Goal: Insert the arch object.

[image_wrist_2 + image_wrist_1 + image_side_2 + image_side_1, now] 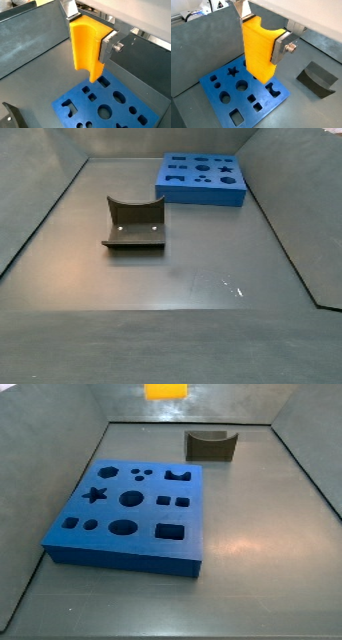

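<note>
My gripper (260, 36) is shut on the arch object (256, 47), a tall orange-yellow block with a semicircular groove cut through it. It shows in both wrist views, and the groove is plain in a wrist view (85, 45). The block hangs upright above the blue board (223, 102), over its edge near the star hole and the arch-shaped hole (274, 89), without touching it. In a side view only the block's lower end (166, 390) shows at the frame's top, behind the board (120, 560). The gripper is out of frame in both side views.
The dark olive-grey fixture (134, 223), a bracket with a curved notch on a base plate, stands on the floor apart from the board (201, 196). It also shows in other views (210, 446) (318, 77) (10, 115). Grey walls enclose the floor.
</note>
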You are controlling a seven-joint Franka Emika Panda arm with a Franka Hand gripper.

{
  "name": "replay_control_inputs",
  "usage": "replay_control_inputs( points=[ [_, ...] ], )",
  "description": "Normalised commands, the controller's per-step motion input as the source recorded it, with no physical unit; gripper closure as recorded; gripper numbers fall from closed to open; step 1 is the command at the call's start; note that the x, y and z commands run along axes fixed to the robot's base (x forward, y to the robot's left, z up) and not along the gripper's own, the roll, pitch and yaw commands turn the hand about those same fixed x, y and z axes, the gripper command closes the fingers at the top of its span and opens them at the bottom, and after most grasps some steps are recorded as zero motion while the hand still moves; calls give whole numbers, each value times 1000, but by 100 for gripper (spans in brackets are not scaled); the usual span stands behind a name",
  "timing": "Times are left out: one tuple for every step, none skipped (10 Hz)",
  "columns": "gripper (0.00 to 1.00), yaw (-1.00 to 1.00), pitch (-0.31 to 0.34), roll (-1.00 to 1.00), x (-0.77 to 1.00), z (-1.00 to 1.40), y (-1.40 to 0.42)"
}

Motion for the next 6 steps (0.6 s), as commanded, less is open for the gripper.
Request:
replay_control_inputs(
  points=[
    [100, 0, -89, -79, 0, -371, 57],
    [100, -11, -27, -14, 74, -740, 89],
    [100, -26, -19, 0, 183, -946, 169],
    [100, -31, -23, -26, 237, -1000, 200],
    [100, -163, 0, 0, 291, -969, 209],
    [100, -243, 0, 43, 249, -854, 243]
  ],
)
